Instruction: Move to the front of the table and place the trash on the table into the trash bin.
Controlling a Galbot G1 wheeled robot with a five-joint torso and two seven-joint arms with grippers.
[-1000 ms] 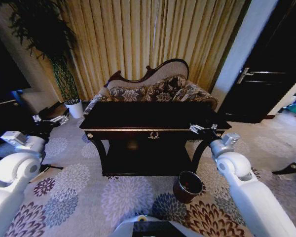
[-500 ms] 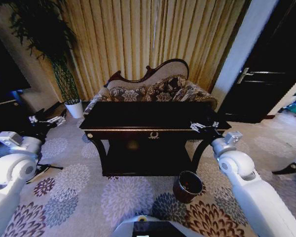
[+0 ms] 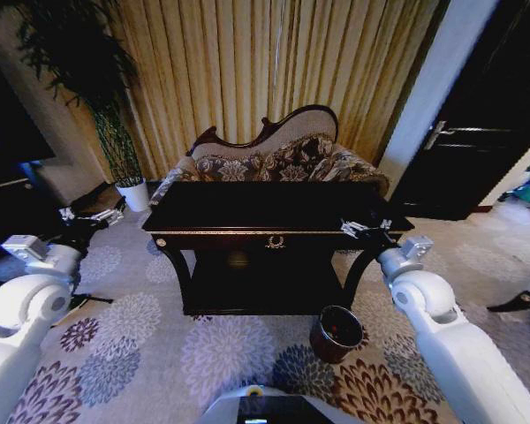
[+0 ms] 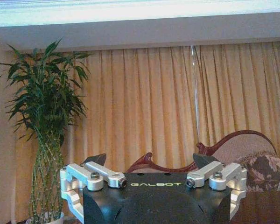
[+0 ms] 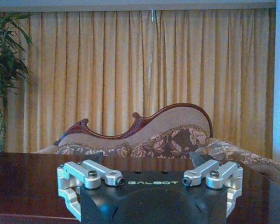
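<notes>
The dark glossy surface (image 3: 274, 208) with curved legs and a gold emblem stood before the sofa (image 3: 274, 159). The small reddish-brown trash bin (image 3: 336, 333) sat on the carpet by its front right leg. Left pincer (image 4: 149, 161) and right pincer (image 5: 147, 158) were both spread wide, holding nothing.

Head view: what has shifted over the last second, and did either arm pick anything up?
Little. The left gripper, out beside the table's left end, drifted outward and then came back, ending near where it started. The right gripper stayed by the table's front right corner. Both have open fingers and hold nothing. Table, trash bin and sofa are unmoved.
</notes>
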